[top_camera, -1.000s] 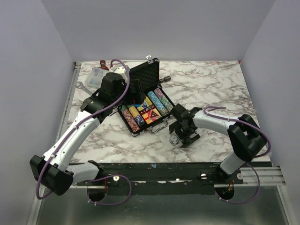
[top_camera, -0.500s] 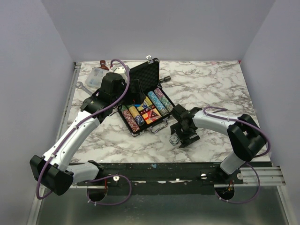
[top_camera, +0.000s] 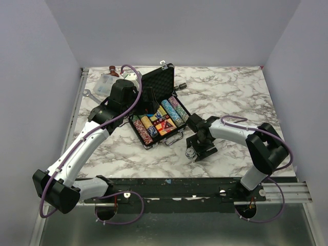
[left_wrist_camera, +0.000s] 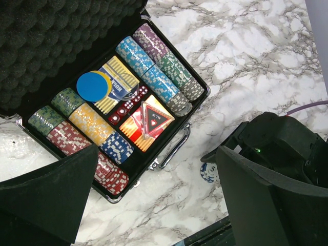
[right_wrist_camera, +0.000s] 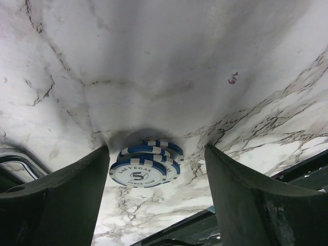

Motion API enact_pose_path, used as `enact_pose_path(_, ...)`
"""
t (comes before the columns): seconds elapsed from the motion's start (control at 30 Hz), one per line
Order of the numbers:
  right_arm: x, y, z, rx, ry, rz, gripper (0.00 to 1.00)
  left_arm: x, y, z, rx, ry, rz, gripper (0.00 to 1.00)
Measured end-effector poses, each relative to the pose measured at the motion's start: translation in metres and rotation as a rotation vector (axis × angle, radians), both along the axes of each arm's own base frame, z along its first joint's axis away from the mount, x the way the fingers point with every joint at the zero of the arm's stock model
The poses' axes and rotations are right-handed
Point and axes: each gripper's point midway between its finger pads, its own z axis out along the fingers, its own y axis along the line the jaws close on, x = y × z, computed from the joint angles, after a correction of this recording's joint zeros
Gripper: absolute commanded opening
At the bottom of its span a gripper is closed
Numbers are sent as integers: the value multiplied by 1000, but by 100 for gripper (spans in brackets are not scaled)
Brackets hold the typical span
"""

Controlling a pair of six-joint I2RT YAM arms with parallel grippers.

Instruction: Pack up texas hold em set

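Black and foam-lined, the briefcase is lying open right under my left gripper, whose two fingers are standing wide apart with nothing between them. Looking down past them, I am counting four chip rows and two card boxes. There is also one blue disc lying on the striped box, and a short line of red dice too small for me to count. One silver handle is sitting on the case rim opposite the lid.

My right gripper is sitting low on the marble table, just beside that handle. Its fingers are apart and straddling the loose chips, a small blue-and-white pile, three as far as I am making out. One finger is touching or nearly touching the pile, and the other is standing off it. The pile is lying outside the case, close to the table's near edge, whose dark rail is showing on the palm side of the fingertips. Off the right hand's outer side, a broad stretch of marble is reaching toward the wall. Beyond the left wrist, one clear plastic box and one silver wrench are crowding the table's corner.
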Motion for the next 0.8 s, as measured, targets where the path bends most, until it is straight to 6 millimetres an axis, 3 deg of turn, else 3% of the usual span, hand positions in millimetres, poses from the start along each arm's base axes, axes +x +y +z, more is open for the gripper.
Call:
enact_pose_path(0.47,2,7,0,18,11,-10,57,0,0,0,-1,0,-1,96)
enact_pose_path(0.7,1,10,-1,28,14,-11,41,0,0,0,-1,0,-2,96)
enact_pose_path(0.8,1,11,0,33,9,-8,41,0,0,0,-1,1,-3,96)
